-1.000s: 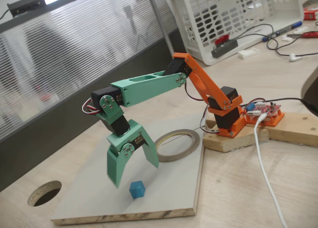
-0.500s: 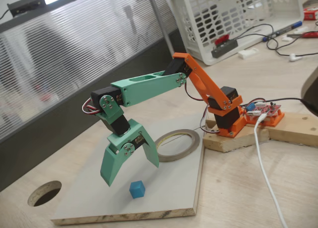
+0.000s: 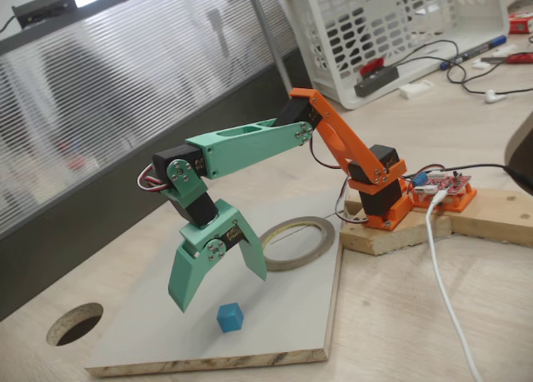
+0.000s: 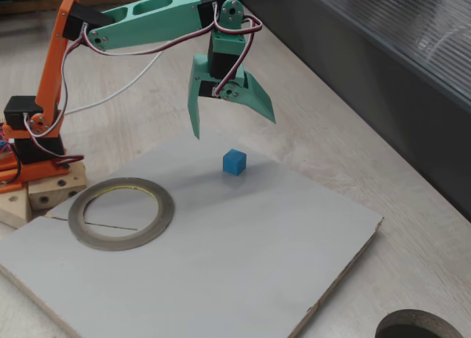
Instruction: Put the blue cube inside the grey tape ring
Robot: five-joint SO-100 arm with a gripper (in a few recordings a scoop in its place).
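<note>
**Pale wooden table, end effector poised over cube**

Pale wood table [image 3: 416, 315] with a round dark hole [image 3: 75, 323] near one corner, carrying a grey board [image 4: 243, 257]. Orange-and-green arm [image 3: 250, 145] reached out over that board. Grey tape ring [image 4: 121, 213] lay flat on the board, near the arm's base, well apart from the cube. End effector [image 4: 234, 128] hung spread wide, gripping nothing, tips clear of the board. Blue cube [image 4: 234, 162] sat on the board just below, between the spread tips, untouched.
</note>
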